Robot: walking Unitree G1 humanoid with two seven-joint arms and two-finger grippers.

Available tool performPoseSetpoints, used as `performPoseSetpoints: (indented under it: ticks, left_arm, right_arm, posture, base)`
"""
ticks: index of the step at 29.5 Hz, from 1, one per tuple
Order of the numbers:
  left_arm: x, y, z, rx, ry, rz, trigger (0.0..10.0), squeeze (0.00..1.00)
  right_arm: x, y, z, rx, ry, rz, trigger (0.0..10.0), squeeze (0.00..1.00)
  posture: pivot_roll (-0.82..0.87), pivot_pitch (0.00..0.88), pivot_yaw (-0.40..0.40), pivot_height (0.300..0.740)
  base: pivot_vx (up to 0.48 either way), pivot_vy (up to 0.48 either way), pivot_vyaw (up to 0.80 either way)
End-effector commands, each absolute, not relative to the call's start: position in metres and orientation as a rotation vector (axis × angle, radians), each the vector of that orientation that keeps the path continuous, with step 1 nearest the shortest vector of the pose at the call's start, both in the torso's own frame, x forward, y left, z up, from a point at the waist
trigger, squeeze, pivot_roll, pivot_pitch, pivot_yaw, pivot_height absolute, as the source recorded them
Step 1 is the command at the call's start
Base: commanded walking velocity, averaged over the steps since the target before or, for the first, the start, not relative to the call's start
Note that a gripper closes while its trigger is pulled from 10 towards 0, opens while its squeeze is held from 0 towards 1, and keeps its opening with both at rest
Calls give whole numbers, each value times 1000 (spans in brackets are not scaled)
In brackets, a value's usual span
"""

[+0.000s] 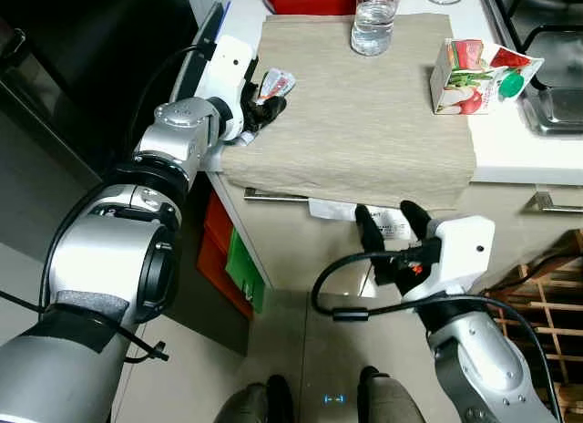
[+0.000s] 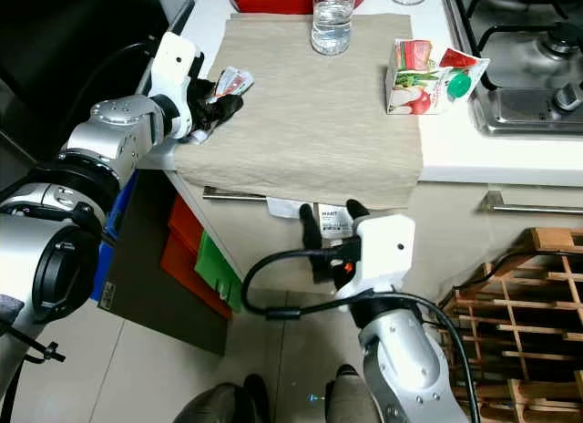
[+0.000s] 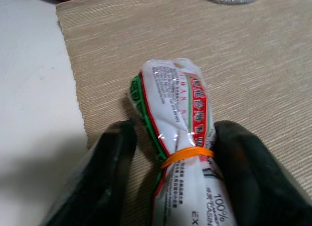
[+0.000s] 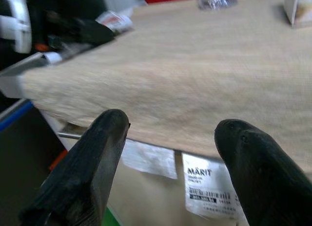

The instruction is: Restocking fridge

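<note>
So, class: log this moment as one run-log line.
left gripper: around white packet, on cloth | right gripper: open, below counter edge | carton, bottle: untouched

A home kitchen: a white counter (image 1: 510,154) with a gas hob (image 1: 537,26) at its far right, a beige mat (image 1: 355,113) carrying a water bottle (image 1: 374,20) and a juice carton (image 1: 474,77), drawer handles (image 1: 556,204) below, tiled floor (image 1: 273,368).
</note>
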State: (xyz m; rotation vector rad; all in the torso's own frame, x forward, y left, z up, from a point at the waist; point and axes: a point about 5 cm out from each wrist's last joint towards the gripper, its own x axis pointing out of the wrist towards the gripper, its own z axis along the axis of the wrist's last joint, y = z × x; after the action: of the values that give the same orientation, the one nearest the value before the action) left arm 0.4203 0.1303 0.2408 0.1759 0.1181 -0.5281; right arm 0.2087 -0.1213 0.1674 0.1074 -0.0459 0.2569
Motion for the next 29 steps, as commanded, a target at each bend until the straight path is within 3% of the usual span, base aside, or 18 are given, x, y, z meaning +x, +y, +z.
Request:
performPoseSetpoints:
  ticks: [1, 6, 8, 10, 12, 15, 19, 23, 29]
  left_arm:
    - [416, 132, 215, 126, 226, -525, 0, 0]
    - [419, 129, 236, -81, 137, -540, 0, 0]
    - [419, 130, 239, -91, 122, -541, 0, 0]
    - [420, 130, 250, -112, 55, -566, 0, 0]
    - [419, 127, 262, -135, -16, -602, 0, 0]
    - [416, 120, 270, -92, -78, -683, 0, 0]
    - [415, 122, 280, -84, -152, -659, 0, 0]
    - [405, 135, 297, -61, -339, -599, 0, 0]
    - [378, 141, 275, -29, -399, -535, 0, 0]
  right_arm:
    - [213, -126, 166, 134, -41, 227, 10000, 0]
    - [230, -140, 174, 111, -100, 168, 10000, 0]
    - [232, -141, 176, 108, -114, 159, 10000, 0]
    - [244, -149, 181, 86, -156, 116, 10000, 0]
    - [257, -156, 183, 67, -185, 77, 10000, 0]
    - [272, -165, 188, 56, -222, 14, 10000, 0]
    - [282, -163, 194, 42, -262, 10, 10000, 0]
    - [293, -168, 196, 19, -305, -35, 10000, 0]
    - [290, -180, 200, -80, -379, -133, 10000, 0]
  posture:
    - [-261, 188, 144, 740]
    - [-252, 110, 132, 740]
    - [-252, 110, 132, 740]
    - [-233, 28, 120, 740]
    - [-220, 0, 106, 740]
    - [-205, 0, 102, 740]
    - [-195, 0, 102, 740]
    - [-154, 0, 84, 740]
    - [-127, 0, 63, 740]
  base:
    - [0, 0, 0]
    - [0, 0, 0]
    - [0, 0, 0]
    - [0, 0, 0]
    - [0, 0, 0]
    - [0, 0, 0]
    - [0, 0, 0]
    - [0, 0, 0]
    - [0, 0, 0]
